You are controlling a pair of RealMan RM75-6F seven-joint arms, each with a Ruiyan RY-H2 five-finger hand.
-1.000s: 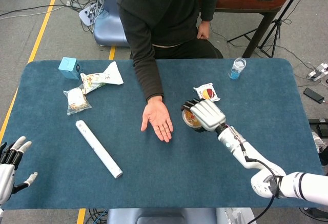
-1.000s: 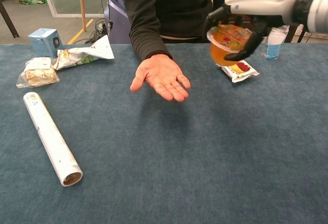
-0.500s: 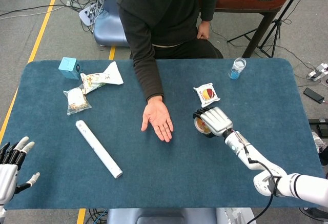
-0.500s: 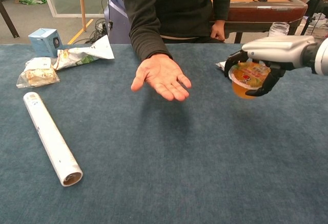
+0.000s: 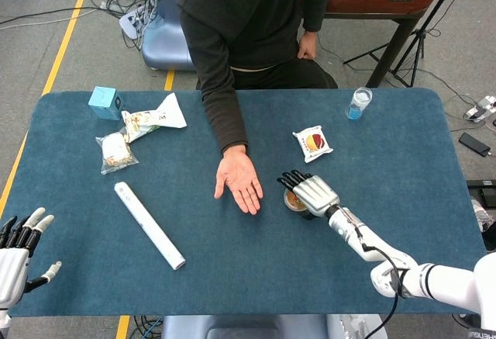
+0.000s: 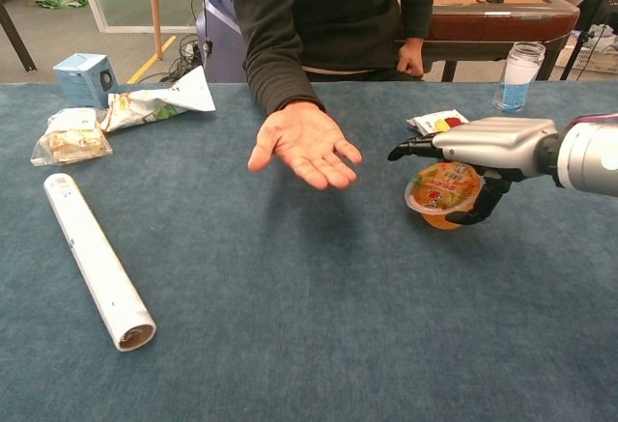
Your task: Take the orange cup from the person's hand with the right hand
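The orange cup (image 5: pixel 293 200) (image 6: pixel 439 195), a clear tub with a printed lid, rests slightly tilted on the blue table (image 5: pixel 232 277). My right hand (image 5: pixel 310 191) (image 6: pixel 483 147) lies just above it. Its fingers stretch out flat over the lid and its thumb hangs by the cup's right side, so the grip looks loosened. The person's hand (image 5: pixel 240 184) (image 6: pixel 304 142) stays palm up and empty a little to the left of the cup. My left hand (image 5: pixel 19 250) hovers at the table's near left corner, fingers apart and holding nothing.
A snack packet (image 5: pixel 313 142) (image 6: pixel 439 123) lies just beyond the cup, with a water bottle (image 5: pixel 359 103) (image 6: pixel 519 74) further back. A white roll (image 5: pixel 149 224) (image 6: pixel 97 258), food bags (image 5: pixel 116 150) (image 6: pixel 70 135) and a blue box (image 5: pixel 104 102) occupy the left side.
My right hand carried the cup down and toward me to the tabletop. Its fingers, curled round the cup before, now stretch out flat. The person's hand stayed still.
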